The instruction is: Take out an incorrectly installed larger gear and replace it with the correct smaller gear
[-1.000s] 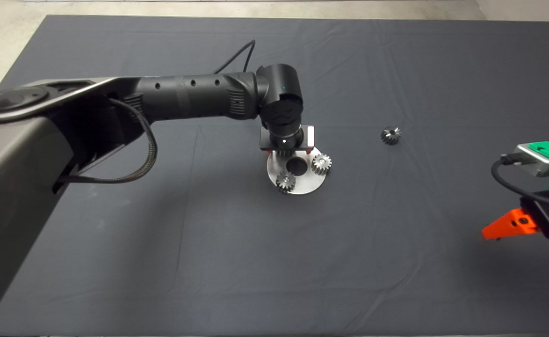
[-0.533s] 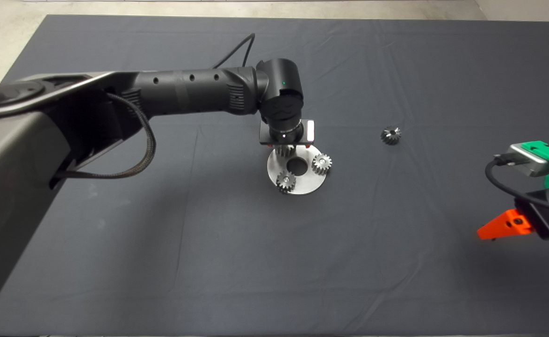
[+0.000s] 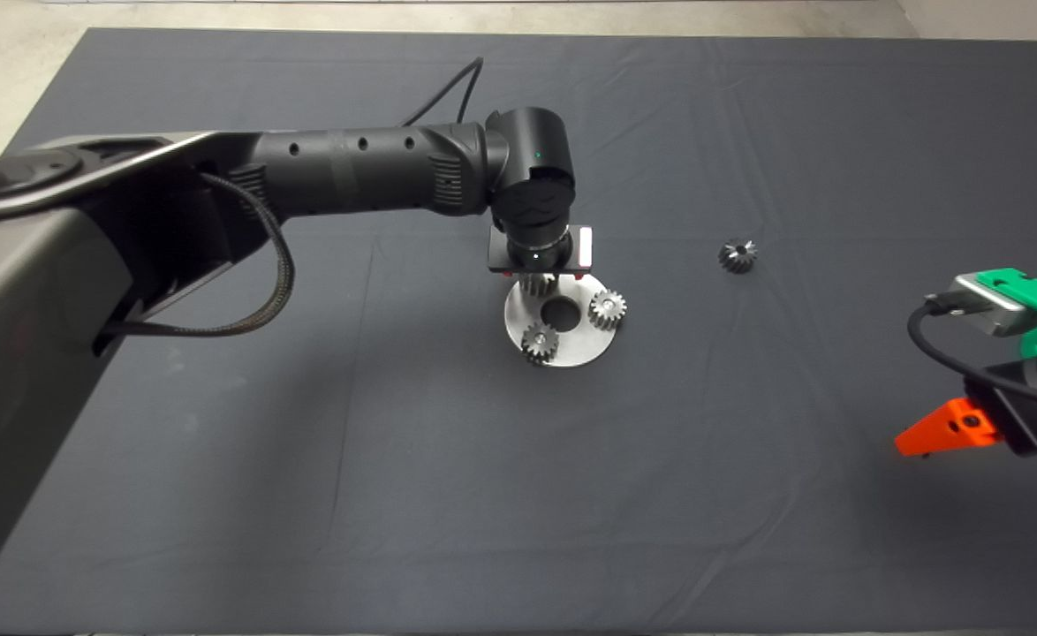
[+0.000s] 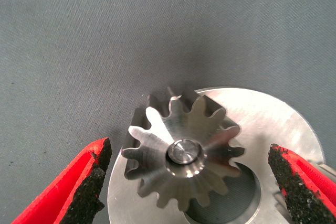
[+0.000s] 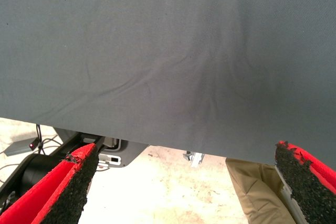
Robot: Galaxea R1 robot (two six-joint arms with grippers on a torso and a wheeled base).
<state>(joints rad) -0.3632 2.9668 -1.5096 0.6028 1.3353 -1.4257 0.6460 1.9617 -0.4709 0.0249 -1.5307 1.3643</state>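
Head view, arms: I see two arms. The left arm reaches from the left side to the middle of the mat (image 3: 218, 495). The right gripper (image 3: 912, 442) waits at the lower right edge.
Head view, plate: I count one round silver plate (image 3: 579, 344) in the middle of the mat, with a dark hole in its centre.
Head view, gears: I count four gears. Three sit on the plate. One is the larger gear (image 3: 536, 284), at the far rim of the plate, half hidden under my left wrist. Two small gears (image 3: 608, 308) sit on the near and right parts of the plate. The fourth, the smaller gear (image 3: 737, 256), lies alone on the mat, well apart to the right of the plate.
Left wrist view, gripper: My left gripper (image 4: 191, 182) hangs over the larger gear (image 4: 181, 153). Its two red fingers (image 4: 86, 182) are spread wide, one on each side of the gear, and neither touches it. It grips nothing.
Left wrist view, gear: The larger gear sits on a shiny pin, and its teeth stick out past the plate's (image 4: 273, 129) rim.
Right wrist view: My right gripper (image 5: 184, 187) is spread wide too and grips nothing. I see the mat (image 5: 168, 51), and floor past its edge.
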